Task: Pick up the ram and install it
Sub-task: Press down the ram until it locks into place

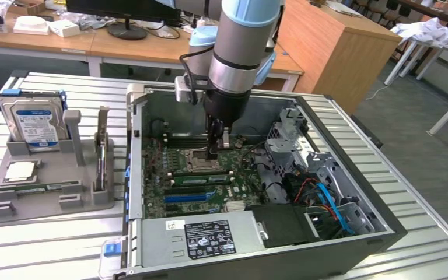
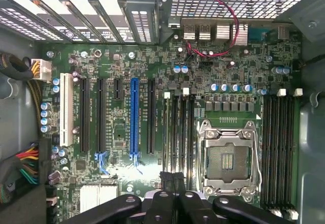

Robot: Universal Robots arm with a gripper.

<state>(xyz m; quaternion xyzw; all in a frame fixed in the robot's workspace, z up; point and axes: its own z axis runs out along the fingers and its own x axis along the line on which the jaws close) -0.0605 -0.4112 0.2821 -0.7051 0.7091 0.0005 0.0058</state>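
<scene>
slatted metal table (image 1: 45, 245), arm upright inside open computer case (image 1: 380, 224), end effector (image 1: 221, 139) closed above motherboard (image 1: 200, 181)

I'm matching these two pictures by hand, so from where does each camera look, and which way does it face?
Exterior view: off the arm, above the table, looking down into the open computer case; arm and shut gripper show.
Wrist view: on the wrist, facing straight down at the motherboard; the gripper shows.
Shared: motherboard, processor socket, gripper.

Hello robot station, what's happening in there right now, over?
Pincer shut, low inside the computer case over the motherboard slots. One ram lying in grey tray outside. No obstruction seen.
</scene>
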